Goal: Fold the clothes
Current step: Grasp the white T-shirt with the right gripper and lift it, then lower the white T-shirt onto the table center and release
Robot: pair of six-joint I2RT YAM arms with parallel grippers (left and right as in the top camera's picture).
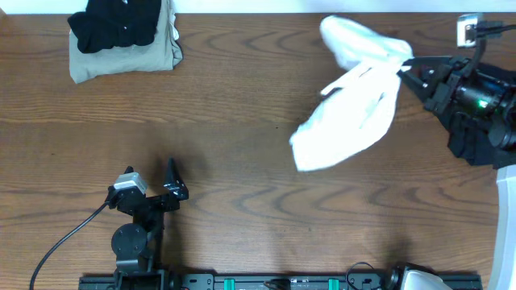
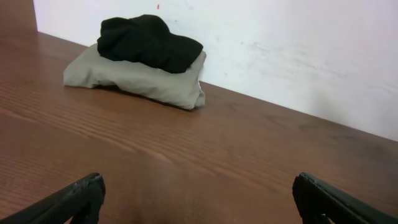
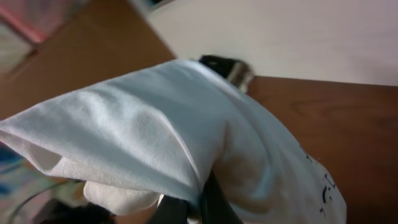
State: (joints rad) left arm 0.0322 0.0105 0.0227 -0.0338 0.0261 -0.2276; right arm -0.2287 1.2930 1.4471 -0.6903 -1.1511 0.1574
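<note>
A crumpled white shirt (image 1: 355, 105) hangs bunched at the right of the table, its lower end reaching toward the middle. My right gripper (image 1: 409, 68) is shut on the shirt's upper right part. In the right wrist view the white shirt (image 3: 155, 130) fills the frame, and my right gripper (image 3: 208, 205) pinches a fold of it between dark fingers (image 3: 221, 208). Folded khaki clothes (image 1: 121, 58) lie at the far left with black clothes (image 1: 121, 24) on top. My left gripper (image 1: 151, 176) stands open and empty near the front left, far from the shirt.
The left wrist view shows the khaki pile (image 2: 143, 81) and black garment (image 2: 149, 40) against a white wall (image 2: 298, 56), beyond bare wood between my left gripper's (image 2: 199, 202) fingers. A cable (image 1: 64, 242) trails from the camera on my left gripper.
</note>
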